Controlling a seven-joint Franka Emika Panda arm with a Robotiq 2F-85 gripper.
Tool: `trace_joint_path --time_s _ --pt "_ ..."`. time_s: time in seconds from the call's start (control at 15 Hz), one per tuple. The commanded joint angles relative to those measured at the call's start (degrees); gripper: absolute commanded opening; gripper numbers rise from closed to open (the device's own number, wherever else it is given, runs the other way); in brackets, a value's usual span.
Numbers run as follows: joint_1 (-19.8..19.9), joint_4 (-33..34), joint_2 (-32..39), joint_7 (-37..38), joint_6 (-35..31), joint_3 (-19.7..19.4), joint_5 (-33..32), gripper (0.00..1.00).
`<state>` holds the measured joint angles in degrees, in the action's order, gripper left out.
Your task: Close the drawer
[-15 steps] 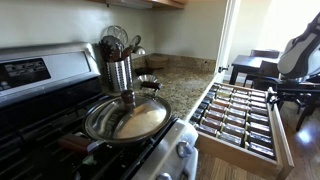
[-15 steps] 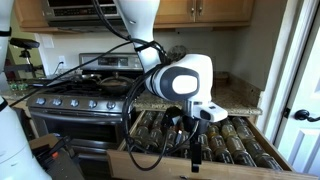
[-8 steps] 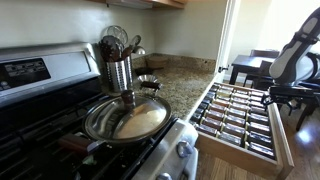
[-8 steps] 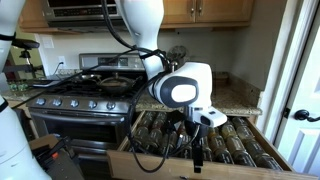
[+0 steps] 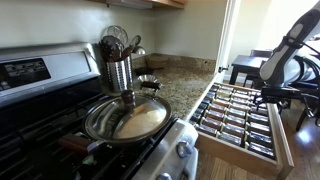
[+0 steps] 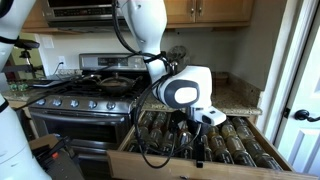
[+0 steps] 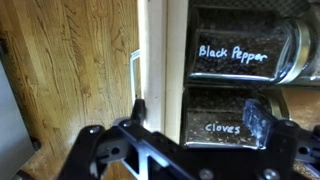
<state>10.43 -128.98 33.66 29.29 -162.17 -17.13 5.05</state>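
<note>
While arm (image 6: 146, 28) bends down over drawer (image 5: 284, 148) | pincer (image 7: 195, 110) apart, straddling its front

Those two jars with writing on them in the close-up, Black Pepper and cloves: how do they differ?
The Black Pepper jar carries two capitalised words; the cloves jar carries one lowercase word. The Black Pepper jar is unobstructed, while the cloves jar is partly hidden behind one of the jaws of the gripper. Both lie on their sides in the drawer, with dark contents and white handwritten labels.
</note>
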Motion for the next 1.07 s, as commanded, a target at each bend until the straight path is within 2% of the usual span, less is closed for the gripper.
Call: trace_joint_path --time_s 0.0,0.6,1.0 --pt "-0.9 2.0 1.6 -2.1 -0.4 0.0 2.3 1.00" --pt "-1.9 5.0 1.5 -1.4 3.0 0.6 2.4 1.00" --pt "-5.2 10.8 2.5 0.8 9.2 0.2 1.2 1.00"
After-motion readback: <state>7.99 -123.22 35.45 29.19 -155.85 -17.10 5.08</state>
